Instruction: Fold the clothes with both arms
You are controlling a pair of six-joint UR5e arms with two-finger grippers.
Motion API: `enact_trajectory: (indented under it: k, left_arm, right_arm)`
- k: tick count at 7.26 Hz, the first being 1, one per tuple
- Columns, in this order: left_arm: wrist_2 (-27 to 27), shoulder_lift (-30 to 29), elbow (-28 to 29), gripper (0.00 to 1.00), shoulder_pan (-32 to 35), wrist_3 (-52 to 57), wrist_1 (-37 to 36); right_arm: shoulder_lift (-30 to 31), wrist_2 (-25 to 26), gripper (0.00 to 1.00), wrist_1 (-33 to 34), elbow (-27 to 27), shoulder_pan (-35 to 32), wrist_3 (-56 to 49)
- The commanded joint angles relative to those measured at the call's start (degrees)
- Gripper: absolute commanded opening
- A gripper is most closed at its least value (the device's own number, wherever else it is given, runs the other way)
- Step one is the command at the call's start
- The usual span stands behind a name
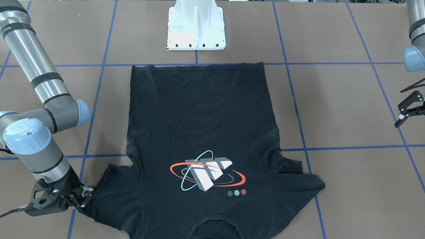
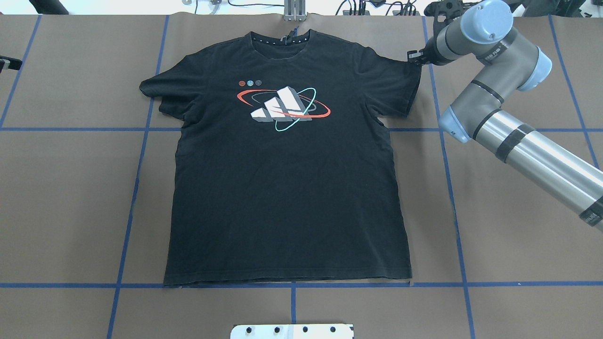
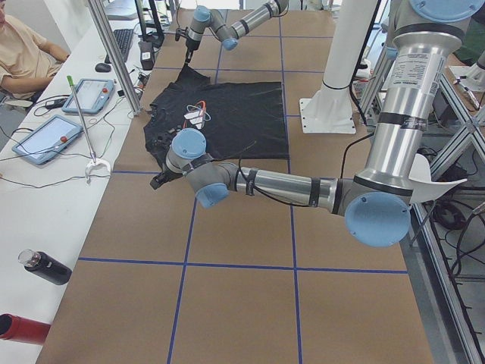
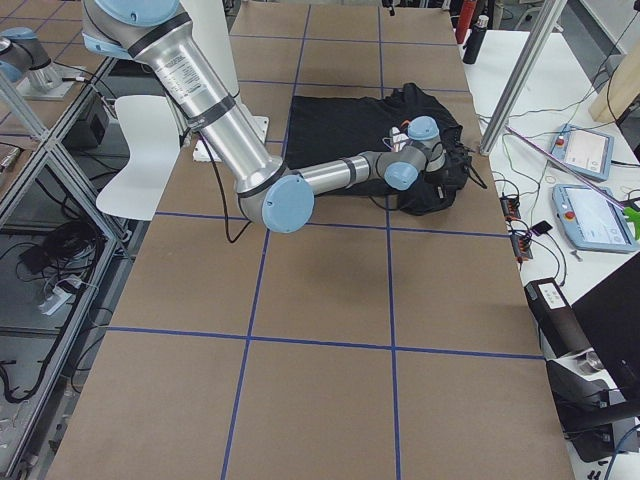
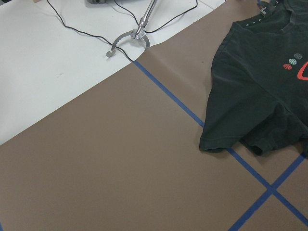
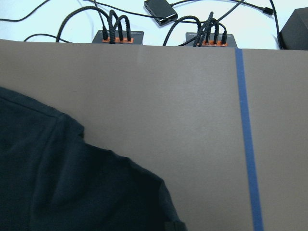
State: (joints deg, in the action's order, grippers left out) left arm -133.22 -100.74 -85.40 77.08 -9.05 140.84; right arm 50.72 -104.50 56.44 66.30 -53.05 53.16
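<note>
The black T-shirt lies flat and print-up on the brown table, with its collar at the far side from the robot. My right gripper is low at the outer edge of the sleeve on the robot's right. Its fingers are shut and pinch the hem, and that sleeve lies flat in the right wrist view. Well off the other sleeve, my left gripper hangs open above bare table with nothing between its fingers.
The white pedestal base stands just behind the shirt's hem. Blue tape lines grid the table. Beyond the collar edge is a white bench with tablets, cables and a metal hook. A person sits there.
</note>
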Motion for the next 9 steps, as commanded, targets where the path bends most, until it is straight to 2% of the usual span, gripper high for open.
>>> enact_trajectory:
  k: [1, 2, 4, 8, 9]
  left_arm:
    - [0.33, -0.07, 0.14, 1.0, 0.0, 0.0, 0.04]
    - [0.33, -0.16, 0.06, 1.0, 0.0, 0.0, 0.04]
    - [0.33, -0.16, 0.06, 1.0, -0.09, 0.0, 0.04]
    - [0.33, -0.16, 0.06, 1.0, -0.09, 0.0, 0.04]
    - [0.33, -0.16, 0.06, 1.0, -0.17, 0.0, 0.04]
  right_arm:
    - [-4.72, 6.56, 0.0, 6.55, 2.87, 5.64, 10.51]
    - [-8.75, 10.33, 0.0, 10.32, 2.17, 8.46, 15.52]
    - [-15.18, 15.61, 0.0, 11.24, -3.86, 12.77, 22.15]
    - [-19.42, 19.68, 0.0, 11.15, -11.0, 16.3, 24.36]
    - [-19.34, 20.64, 0.13, 11.07, -11.1, 16.66, 24.1]
